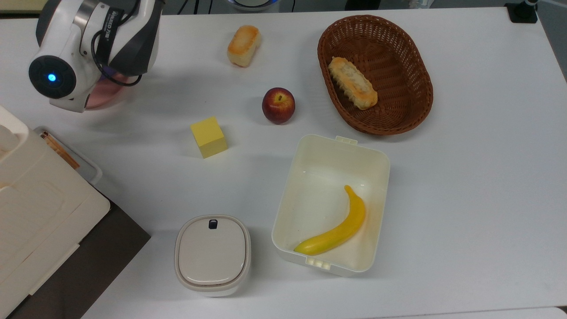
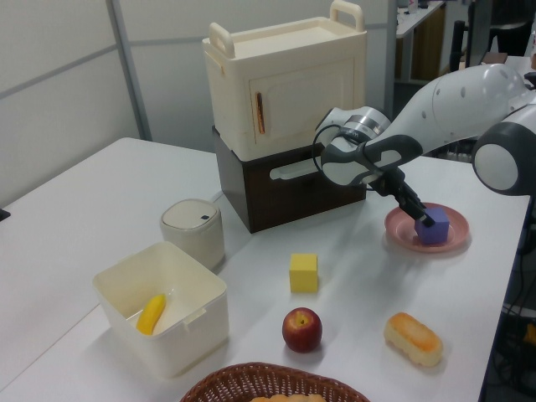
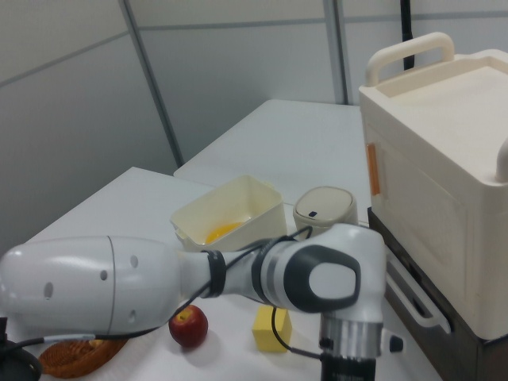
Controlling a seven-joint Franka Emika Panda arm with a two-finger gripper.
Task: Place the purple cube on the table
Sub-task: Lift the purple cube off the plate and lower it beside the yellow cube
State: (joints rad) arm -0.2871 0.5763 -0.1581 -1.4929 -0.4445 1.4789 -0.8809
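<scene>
I see the purple cube (image 2: 434, 226) sitting on the pink plate (image 2: 402, 227) at the far right of the bench (image 2: 100, 188) in the left view, with my fingers (image 2: 427, 216) closed on its top left edge. The yellow cube (image 2: 304, 272) sits well apart to the left view's left, the apple (image 2: 302, 329) nearer the camera.

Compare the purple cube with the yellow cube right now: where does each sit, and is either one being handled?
The purple cube sits on the pink plate; the yellow cube rests directly on the white table. The tool is at the purple cube, while the yellow cube stands untouched, apart from the arm. Colour differs: blue-violet versus yellow. Both look like plain cubes of similar size.
</scene>
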